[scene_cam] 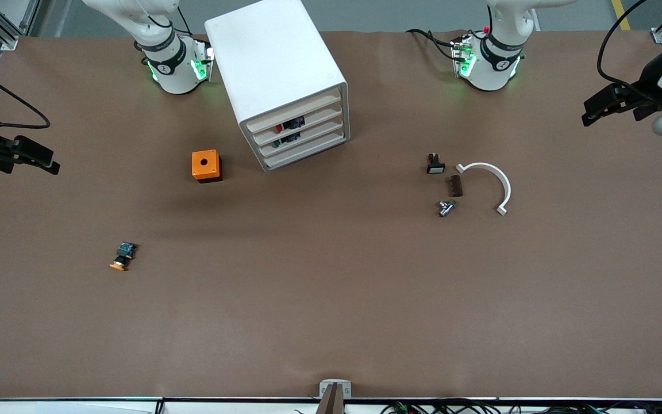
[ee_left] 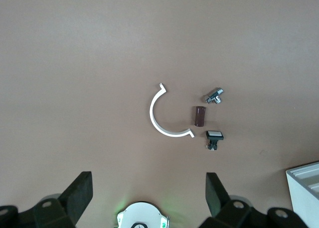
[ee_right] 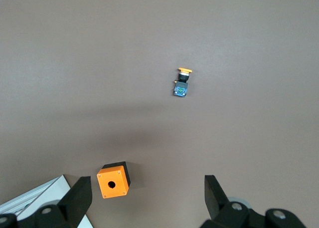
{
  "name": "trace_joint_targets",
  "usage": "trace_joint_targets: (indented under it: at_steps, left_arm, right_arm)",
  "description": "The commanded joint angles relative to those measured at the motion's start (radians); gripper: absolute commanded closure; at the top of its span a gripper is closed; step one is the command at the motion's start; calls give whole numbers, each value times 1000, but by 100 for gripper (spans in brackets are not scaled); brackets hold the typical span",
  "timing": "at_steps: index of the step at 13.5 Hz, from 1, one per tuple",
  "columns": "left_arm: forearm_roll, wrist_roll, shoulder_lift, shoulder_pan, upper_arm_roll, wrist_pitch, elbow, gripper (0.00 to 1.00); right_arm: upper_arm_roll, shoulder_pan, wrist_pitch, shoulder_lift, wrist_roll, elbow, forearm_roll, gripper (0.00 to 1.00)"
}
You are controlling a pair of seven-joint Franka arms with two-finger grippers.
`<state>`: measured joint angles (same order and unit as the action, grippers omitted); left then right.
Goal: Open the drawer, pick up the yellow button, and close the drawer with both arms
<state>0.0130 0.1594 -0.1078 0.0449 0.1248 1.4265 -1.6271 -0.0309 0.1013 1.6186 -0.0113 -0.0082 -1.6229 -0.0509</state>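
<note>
Orange-capped, the button (scene_cam: 123, 256) lies on the brown bench (scene_cam: 331, 299) in the front view, nearer the camera than the cabinet (scene_cam: 276, 75), whose top drawer (scene_cam: 293, 117) sits closed. Left wrist view: the left gripper (ee_left: 148, 192) hangs released, well apart from it. Right wrist view: the right gripper (ee_right: 148, 195) hangs released, with the button (ee_right: 182, 82) lying clear of its fingers.

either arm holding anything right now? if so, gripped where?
Nothing held. Left gripper and right gripper both hang with open, empty jaws at their own table ends; the button lies loose on the table.
</note>
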Motion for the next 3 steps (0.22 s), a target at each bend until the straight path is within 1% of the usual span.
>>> trace_joint_targets:
  at_steps: [1, 3]
  left_arm:
    - [7, -15, -10, -5, 6, 18, -13, 0]
    - [7, -5, 6, -5, 6, 18, 6, 0]
  right_arm:
    - [0, -11, 14, 34, 25, -34, 16, 0]
    - [-1, -15, 18, 34, 27, -34, 16, 0]
